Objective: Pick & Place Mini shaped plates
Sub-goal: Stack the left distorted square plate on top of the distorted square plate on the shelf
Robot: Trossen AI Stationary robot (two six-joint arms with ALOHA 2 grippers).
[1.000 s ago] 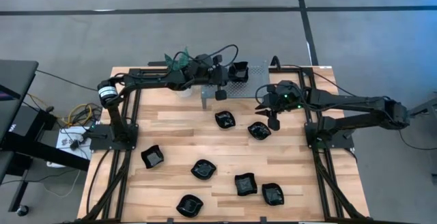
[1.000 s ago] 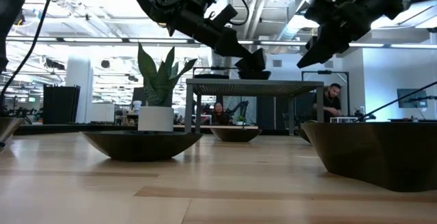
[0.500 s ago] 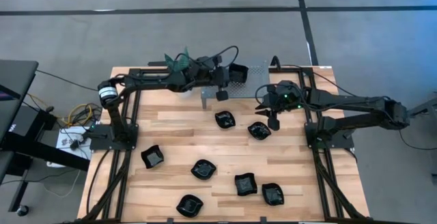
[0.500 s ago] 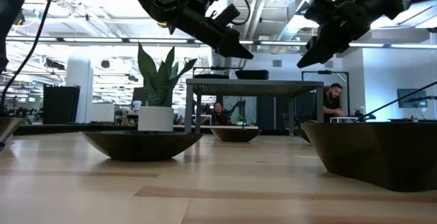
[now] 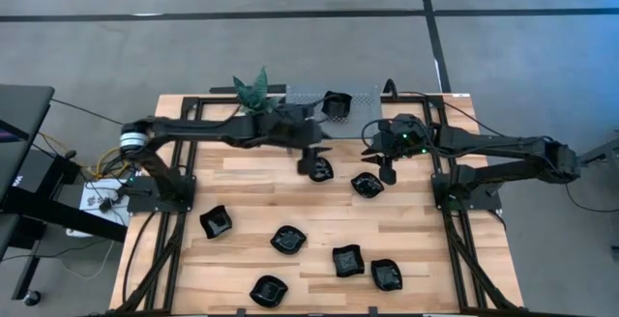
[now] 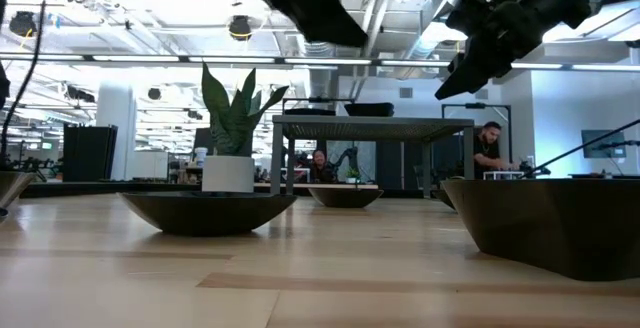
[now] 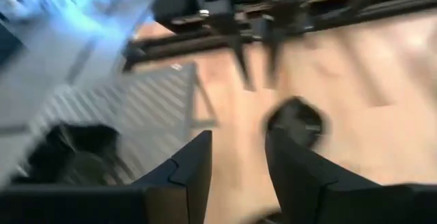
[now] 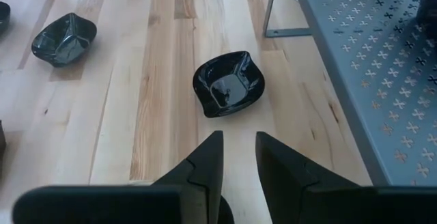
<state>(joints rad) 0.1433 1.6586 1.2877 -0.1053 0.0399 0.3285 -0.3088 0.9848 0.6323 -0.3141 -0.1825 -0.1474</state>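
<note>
Two plates sit on the grey rack [image 5: 363, 98] at 12 o'clock of the table, while the left gripper [image 5: 311, 160], fingers spread and empty, hovers over the next plate [image 5: 319, 170], and the right gripper [image 5: 387, 173] waits half open above another plate [image 5: 367, 185].

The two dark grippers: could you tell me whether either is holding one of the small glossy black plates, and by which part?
Neither holds anything. The left gripper is open and empty above the wooden table; the right gripper hovers, empty, short of a wavy-edged glossy black plate.

No readable text, label or number shows in any view.
</note>
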